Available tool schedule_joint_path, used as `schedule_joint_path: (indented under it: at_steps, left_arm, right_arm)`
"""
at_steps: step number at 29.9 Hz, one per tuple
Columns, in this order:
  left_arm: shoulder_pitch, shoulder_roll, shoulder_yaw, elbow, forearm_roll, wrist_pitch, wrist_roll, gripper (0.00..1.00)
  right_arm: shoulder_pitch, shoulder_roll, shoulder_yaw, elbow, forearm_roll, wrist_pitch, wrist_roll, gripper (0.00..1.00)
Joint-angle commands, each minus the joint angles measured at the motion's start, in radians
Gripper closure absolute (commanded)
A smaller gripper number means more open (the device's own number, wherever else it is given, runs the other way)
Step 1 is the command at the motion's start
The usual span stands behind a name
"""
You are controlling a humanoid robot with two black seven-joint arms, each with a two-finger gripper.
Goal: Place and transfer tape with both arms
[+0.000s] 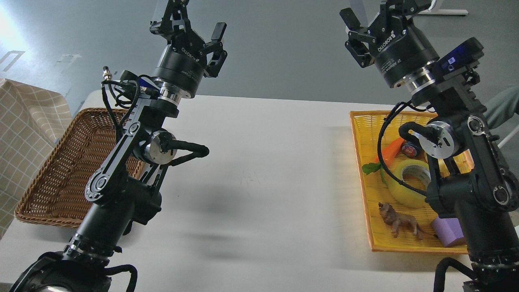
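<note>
White tabletop (267,170) fills the middle of the frame, with grey floor beyond its far edge along the top. A wide bare band of the table runs from that far edge down to the bottom of the frame, between the two arms.

At the left edge of the table sits a brown wicker basket (61,178), its near corner close to the table's left border; beside it, at the far left of the frame, hangs a checked cloth (24,134). Along the right side lies a yellow tray (363,162), its long left rim facing the bare middle.

The tape (407,184) lies inside the yellow tray, in its middle part, resting tilted with the grey-white core facing up and to the right. Just above it lie an orange carrot toy (391,152) with a green leaf and a small dark round object (410,149). Below it stands a brown lion figure (399,222), and near the tray's lower right corner a purple block (446,231), partly hidden by the right arm (474,178).

The left arm (121,162) rises from the lower left, crossing in front of the basket's right rim. The left gripper (194,30) is at the upper left, above the far table edge, its fingers spread with nothing between them. The right gripper (371,20) is at the upper right, raised well above the tray; its fingers also stand apart and hold nothing, though the top of one is cut by the frame.
</note>
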Motion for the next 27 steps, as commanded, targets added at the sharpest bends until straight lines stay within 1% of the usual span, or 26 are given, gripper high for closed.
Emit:
schedule_joint_path:
  at_steps: [1,11,24,27]
  left_arm:
    - [0.002,0.0,-0.001,0.0,-0.002,-0.001,0.0,0.01]
    - [0.002,0.0,0.002,0.0,-0.002,0.005,0.004,0.01]
    - [0.002,0.0,0.001,0.0,-0.002,0.002,-0.002,0.01]
    - [0.0,0.0,0.001,0.0,-0.002,0.002,0.0,0.01]
  right_arm:
    - [0.0,0.0,-0.001,0.001,0.0,0.0,-0.001,0.0]
    - [-0.005,0.0,-0.001,0.003,0.0,0.001,-0.001,0.0]
    - [-0.001,0.0,-0.001,0.003,0.0,0.001,-0.001,0.0]
    - [-0.002,0.0,-0.001,0.0,-0.002,0.0,-0.01,0.0]
